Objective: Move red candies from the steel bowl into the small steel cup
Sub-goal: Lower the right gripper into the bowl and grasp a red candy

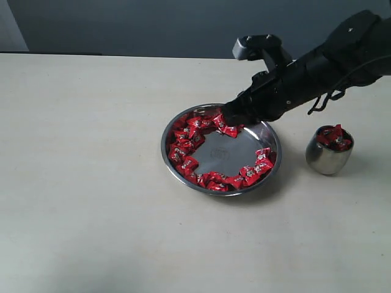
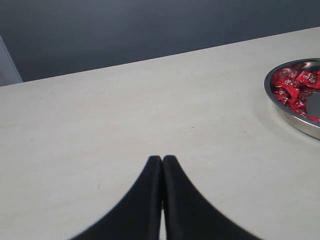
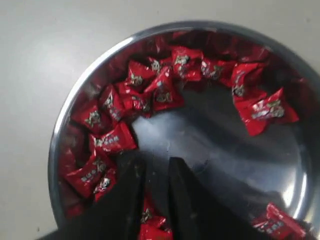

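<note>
The steel bowl (image 1: 235, 157) sits mid-table with red candies (image 1: 185, 145) ringed round its inner wall and its flat middle bare. My right gripper (image 1: 231, 119) is in the air, well above the bowl's far side and the candies there. In the right wrist view this gripper (image 3: 156, 162) stands open with a narrow gap, its tips over the bowl (image 3: 64, 117) floor; red candies (image 3: 162, 91) lie ahead, and one shows in the gap further back. The small steel cup (image 1: 328, 159) stands right of the bowl, holding candies. My left gripper (image 2: 162, 159) is shut and empty over bare table.
The left wrist view catches the bowl's rim (image 2: 278, 106) and some candies (image 2: 295, 86) at its edge, well away from the left gripper. A dark wall runs behind the pale table's far edge.
</note>
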You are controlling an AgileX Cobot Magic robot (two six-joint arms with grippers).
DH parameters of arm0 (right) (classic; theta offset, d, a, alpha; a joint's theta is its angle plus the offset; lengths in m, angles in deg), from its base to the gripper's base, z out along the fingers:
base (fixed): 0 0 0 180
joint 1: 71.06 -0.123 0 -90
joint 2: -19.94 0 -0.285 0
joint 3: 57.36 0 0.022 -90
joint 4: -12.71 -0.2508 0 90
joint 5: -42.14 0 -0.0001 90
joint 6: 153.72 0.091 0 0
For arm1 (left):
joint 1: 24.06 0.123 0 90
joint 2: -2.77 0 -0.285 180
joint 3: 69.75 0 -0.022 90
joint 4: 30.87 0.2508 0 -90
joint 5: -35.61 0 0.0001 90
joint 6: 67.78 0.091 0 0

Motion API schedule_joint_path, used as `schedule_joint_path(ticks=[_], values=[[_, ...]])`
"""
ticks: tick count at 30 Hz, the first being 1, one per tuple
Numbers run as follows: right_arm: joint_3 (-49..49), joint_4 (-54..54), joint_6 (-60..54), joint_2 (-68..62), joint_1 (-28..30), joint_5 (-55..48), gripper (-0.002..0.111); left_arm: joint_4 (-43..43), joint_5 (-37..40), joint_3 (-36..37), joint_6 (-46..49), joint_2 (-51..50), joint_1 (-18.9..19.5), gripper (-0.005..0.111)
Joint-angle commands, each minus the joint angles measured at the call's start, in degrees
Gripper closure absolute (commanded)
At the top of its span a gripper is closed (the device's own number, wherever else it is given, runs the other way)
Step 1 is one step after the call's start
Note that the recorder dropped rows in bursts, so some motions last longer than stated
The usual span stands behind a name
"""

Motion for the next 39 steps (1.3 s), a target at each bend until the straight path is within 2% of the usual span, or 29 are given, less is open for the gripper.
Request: schedule_joint_path(ticks=[1,5,10,17,23,30,39], values=[[-0.3,-0.2,-0.8,-3.5,-0.5,-2.8,0.068,-0.1,-0.3,-0.1,-0.3,0.2,-0.2,0.106],[-0.3,-0.5,-0.8,-6.4,-3.4,-3.1,0.065,-0.1,-0.3,-0.1,-0.3,0.2,-0.2,0.106],[0.0,-5.6,-5.9,-9.6,-8.6,3.3,0.065,-0.1,-0.3,-0.1,-0.3,0.2,-0.2,0.106],[2.4,-6.5,-6.2,-10.9,-8.8,6.3,0.065,-0.1,-0.3,-0.1,-0.3,0.2,-0.2,0.106],[6.6,-4.9,-6.2,-12.7,-8.8,14.5,0.065,-0.1,-0.3,-0.1,-0.3,0.2,-0.2,0.106],[11.3,-3.3,-5.8,-16.7,-8.8,14.4,0.065,-0.1,-0.3,-0.1,-0.3,0.2,-0.2,0.106],[12.4,-1.7,-5.8,-19.6,-8.8,15.1,0.065,-0.1,-0.3,-0.1,-0.3,0.2,-0.2,0.106]])
